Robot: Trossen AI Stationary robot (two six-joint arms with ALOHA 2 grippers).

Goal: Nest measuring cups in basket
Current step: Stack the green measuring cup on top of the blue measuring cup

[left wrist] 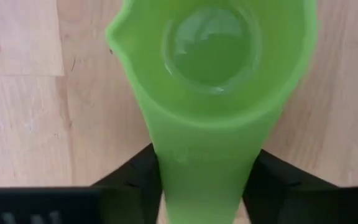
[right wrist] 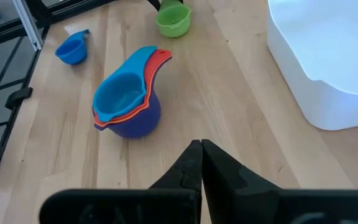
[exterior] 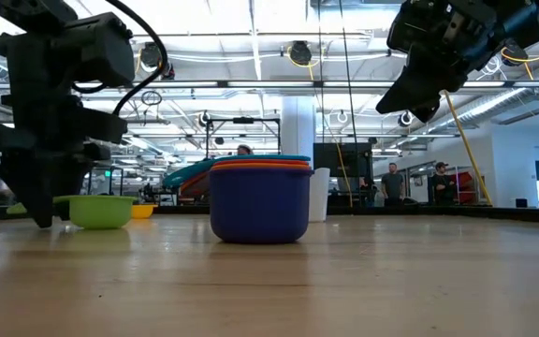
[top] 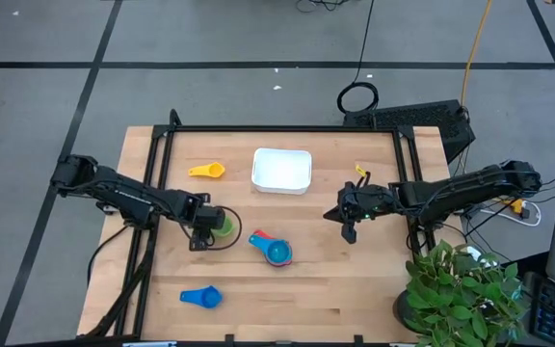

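My left gripper (top: 206,229) is shut on the green measuring cup (top: 224,226), left of the table's middle. In the left wrist view the green cup (left wrist: 216,56) is open side up, its handle running back between my fingers. A nested stack (top: 274,250) stands at mid-table: a light blue cup on top, red and orange below, navy at the bottom (exterior: 260,211). The yellow cup (top: 207,171) lies left of the white basket (top: 281,170). A blue cup (top: 200,297) lies near the near edge. My right gripper (top: 347,218) is shut and empty, raised right of the stack. My left gripper pinches the green cup's handle (left wrist: 204,171) between its two fingers (left wrist: 135,177), coming almost straight down from above. The bowl points away from the gripper, upright. In the low view the cup's base (exterior: 101,225) looks set on the table.
The basket (right wrist: 328,68) stands at the far middle of the table. A black frame (top: 287,128) borders the far edge and sides. A potted plant (top: 461,289) sits at the near right corner. Bare wood lies between stack and basket. People stand in the room beyond.
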